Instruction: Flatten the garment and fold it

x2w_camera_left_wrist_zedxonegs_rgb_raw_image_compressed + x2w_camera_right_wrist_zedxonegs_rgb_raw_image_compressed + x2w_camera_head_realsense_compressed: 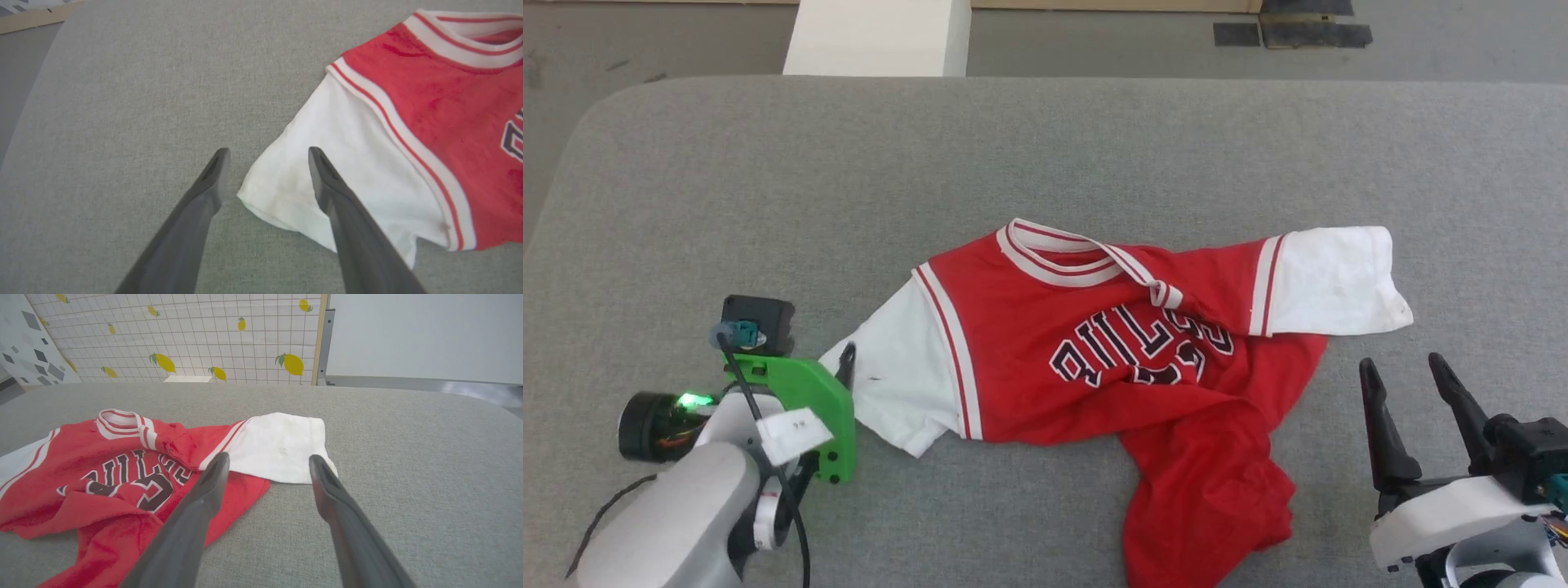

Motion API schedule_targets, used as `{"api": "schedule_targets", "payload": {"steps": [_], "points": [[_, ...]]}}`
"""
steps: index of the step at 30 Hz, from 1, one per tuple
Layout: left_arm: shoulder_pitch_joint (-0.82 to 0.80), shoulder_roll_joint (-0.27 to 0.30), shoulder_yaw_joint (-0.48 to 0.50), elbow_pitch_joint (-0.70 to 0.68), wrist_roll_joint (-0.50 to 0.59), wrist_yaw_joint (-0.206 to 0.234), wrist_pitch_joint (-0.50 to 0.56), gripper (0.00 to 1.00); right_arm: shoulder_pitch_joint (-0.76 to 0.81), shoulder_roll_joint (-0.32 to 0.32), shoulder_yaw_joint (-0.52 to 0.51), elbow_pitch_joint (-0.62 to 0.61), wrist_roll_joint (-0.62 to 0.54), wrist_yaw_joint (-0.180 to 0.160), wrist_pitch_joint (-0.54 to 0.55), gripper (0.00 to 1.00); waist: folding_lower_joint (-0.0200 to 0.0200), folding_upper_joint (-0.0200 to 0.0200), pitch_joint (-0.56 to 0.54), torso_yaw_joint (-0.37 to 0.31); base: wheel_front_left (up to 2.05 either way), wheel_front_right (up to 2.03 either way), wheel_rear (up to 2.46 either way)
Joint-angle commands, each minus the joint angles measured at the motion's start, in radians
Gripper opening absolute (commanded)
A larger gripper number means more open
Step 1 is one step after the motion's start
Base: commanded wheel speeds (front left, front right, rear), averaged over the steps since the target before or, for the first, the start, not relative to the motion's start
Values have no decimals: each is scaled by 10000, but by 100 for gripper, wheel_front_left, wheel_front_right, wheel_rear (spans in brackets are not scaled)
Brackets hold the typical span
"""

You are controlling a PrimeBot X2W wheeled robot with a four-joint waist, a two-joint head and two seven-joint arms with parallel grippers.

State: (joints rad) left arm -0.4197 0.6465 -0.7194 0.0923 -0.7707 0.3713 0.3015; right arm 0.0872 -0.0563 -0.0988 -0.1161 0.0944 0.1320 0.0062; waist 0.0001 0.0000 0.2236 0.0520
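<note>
While garment [1111, 351] lies rumpled on table [1045, 147] | left gripper [268, 150] spread over sleeve [339, 163] edge, right gripper [1401, 361] spread, both empty | advice: pinch hems low, pull outward evenly, then untwist bunched body.

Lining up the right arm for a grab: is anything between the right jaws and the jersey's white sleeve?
Nothing visible does. The open right jaws point at the white sleeve of the red jersey, with just the grey padded tabletop between them.
</note>
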Motion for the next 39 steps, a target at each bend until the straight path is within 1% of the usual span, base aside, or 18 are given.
{"api": "schedule_targets", "payload": {"steps": [1, 4, 7, 10, 13, 14, 17, 21, 25, 28, 31, 35, 39], "points": [[44, -115, 73, -60, 187, -198, -568, 100, 1, -140, 36, 24, -76, -13, 107, 100, -1, 0, -145, 97, 0, 0, 0], [120, -208, 227, -65, 559, -304, -1865, 100, -74, -423, 66, 67, 29, -13, 401, 100, -1, 0, -283, 176, 0, 0, 0], [333, -303, 340, -86, 869, -349, -3086, 100, -196, -869, 104, 72, 204, -13, 938, 100, -1, 0, -384, 311, 0, 0, 0], [496, -300, 235, -197, 1282, -441, -3966, 100, -404, -1381, 181, 57, 383, -13, 1669, 100, -1, 0, -408, 476, 0, 0, 0], [687, -318, 58, -298, 1605, -505, -4573, 100, -805, -2052, 356, 157, 586, -13, 2775, 100, -1, 0, -356, 647, 0, 0, 0], [742, -348, 24, -322, 1635, -501, -4663, 100, -982, -2222, 352, 212, 656, -13, 3120, 100, -1, 0, -321, 700, 0, 0, 0], [851, -407, -74, -373, 1735, -502, -4864, 100, -1666, -2681, 260, 629, 852, -13, 4607, 100, -1, 0, -194, 862, 0, 0, 0], [852, -534, -146, -355, 1768, -471, -4927, 100, -2806, -2917, -15, 1462, 1065, -13, 6585, 100, -1, 0, 2, 1123, 0, 0, 0], [721, -639, -175, -315, 1784, -470, -4929, 100, -3660, -3137, -178, 2250, 826, -13, 7991, 100, -1, 0, 185, 1396, 0, 0, 0], [623, -716, -168, -232, 1767, -466, -4939, 100, -4061, -3188, -389, 2809, 495, -13, 8589, 100, -1, 0, 297, 1576, 0, 0, 0], [560, -783, -168, -154, 1717, -490, -4932, 100, -4271, -3198, -470, 3159, 288, -13, 8852, 100, -1, 0, 387, 1712, 0, 0, 0], [511, -825, -220, -87, 1628, -573, -4820, 100, -4422, -3096, -447, 3473, 319, -13, 9226, 100, -1, 0, 488, 1810, 0, 0, 0], [401, -873, -291, -83, 1601, -650, -4713, 100, -4499, -3131, -283, 3600, 399, -13, 9476, 100, -1, 0, 646, 1879, 0, 0, 0]]}}
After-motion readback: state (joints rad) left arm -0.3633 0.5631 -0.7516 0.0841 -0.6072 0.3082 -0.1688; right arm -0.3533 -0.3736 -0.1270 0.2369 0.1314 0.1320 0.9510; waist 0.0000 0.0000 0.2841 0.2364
